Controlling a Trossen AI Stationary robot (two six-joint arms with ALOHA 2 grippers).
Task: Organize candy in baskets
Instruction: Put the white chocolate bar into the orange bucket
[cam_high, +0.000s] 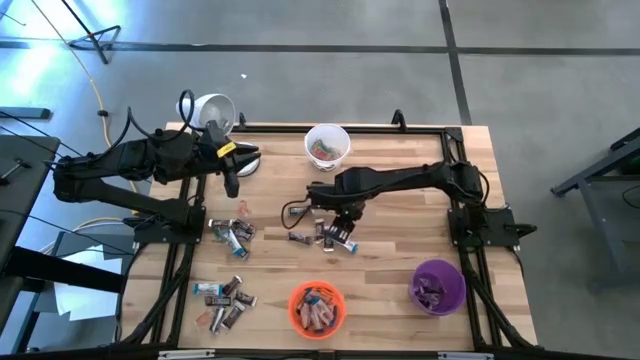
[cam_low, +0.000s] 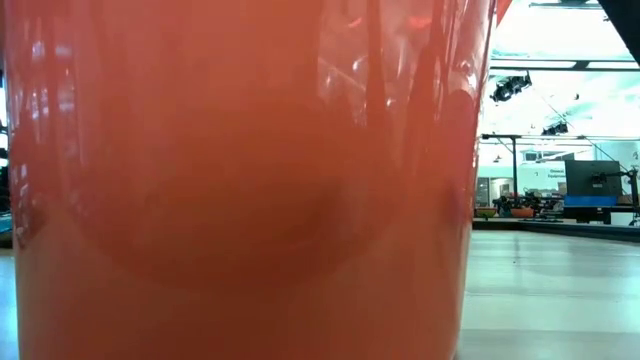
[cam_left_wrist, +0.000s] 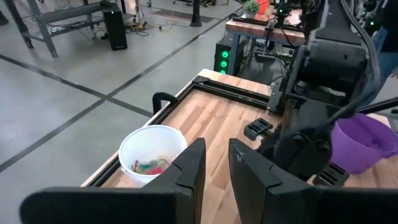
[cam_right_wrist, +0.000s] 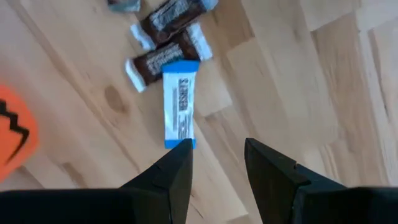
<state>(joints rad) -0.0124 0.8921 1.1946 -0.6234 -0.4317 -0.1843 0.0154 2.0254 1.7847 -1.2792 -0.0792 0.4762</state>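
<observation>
The candy lies in loose heaps on the wooden table: one (cam_high: 325, 236) at the middle, two (cam_high: 231, 234) (cam_high: 224, 296) on the left. My right gripper (cam_high: 341, 226) points down over the middle heap, open (cam_right_wrist: 217, 163). A blue-and-white bar (cam_right_wrist: 180, 109) lies flat just ahead of one fingertip, outside the gap, next to two dark brown bars (cam_right_wrist: 166, 38). The white basket (cam_high: 327, 143), the orange basket (cam_high: 317, 307) and the purple basket (cam_high: 437, 285) each hold candy. My left gripper (cam_high: 232, 168) hovers raised at the far left, its fingers (cam_left_wrist: 214, 167) narrowly apart with nothing between them.
A white desk lamp (cam_high: 214, 110) with its round base (cam_high: 246, 160) stands at the far left corner, under my left arm. The orange basket's wall (cam_low: 250, 180) fills the low view. A black frame (cam_high: 470, 215) runs along the table's edges.
</observation>
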